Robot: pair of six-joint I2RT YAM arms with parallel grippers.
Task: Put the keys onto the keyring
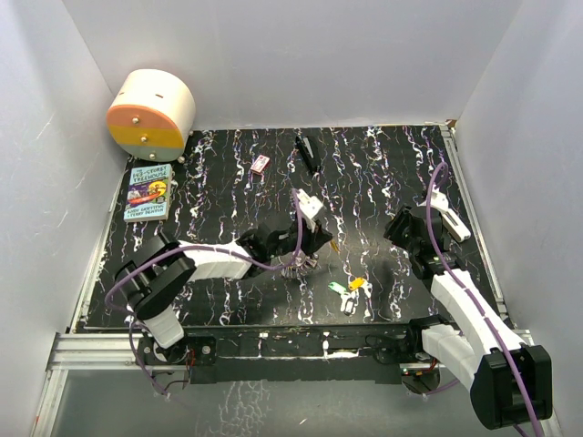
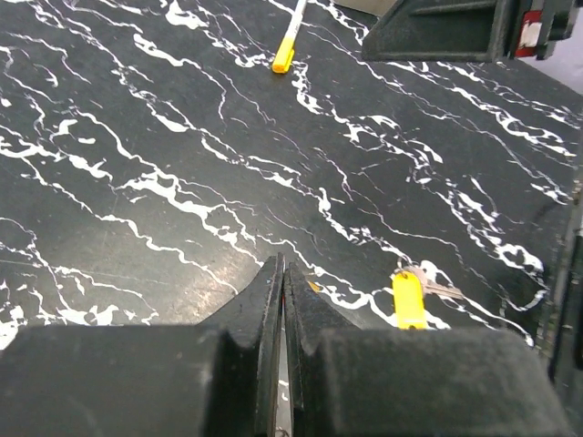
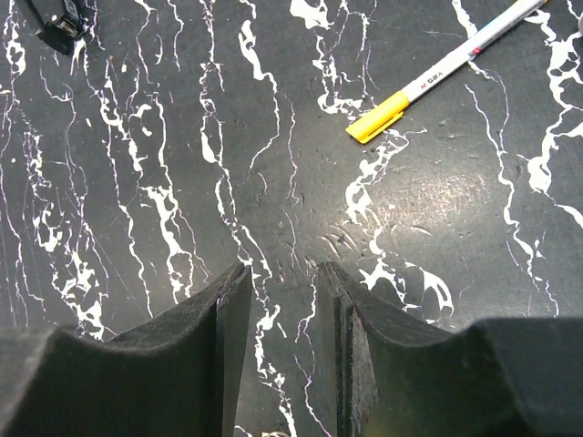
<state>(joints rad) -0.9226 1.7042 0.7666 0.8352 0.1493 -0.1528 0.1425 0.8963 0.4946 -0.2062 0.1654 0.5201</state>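
The keyring's bunch of dull grey keys (image 1: 299, 266) sits right under my left gripper (image 1: 321, 238) near the table's middle. The left jaws (image 2: 283, 264) are pressed together with only a hairline gap, and an orange key sticks out from between them. The green key (image 1: 337, 289), the yellow-orange key (image 1: 356, 283) and the white key (image 1: 348, 305) lie loose on the black marbled table, front of centre. The yellow-orange key also shows in the left wrist view (image 2: 408, 299), right of the fingers. My right gripper (image 1: 399, 226) is open and empty just above the table (image 3: 284, 269).
A white pen with a yellow cap (image 3: 437, 68) lies ahead of the right gripper and shows in the left wrist view (image 2: 291, 32). A black stick (image 1: 307, 153) and a red-and-white box (image 1: 260, 164) lie at the back. A book (image 1: 148, 191) and a round white-and-orange container (image 1: 150, 111) stand far left.
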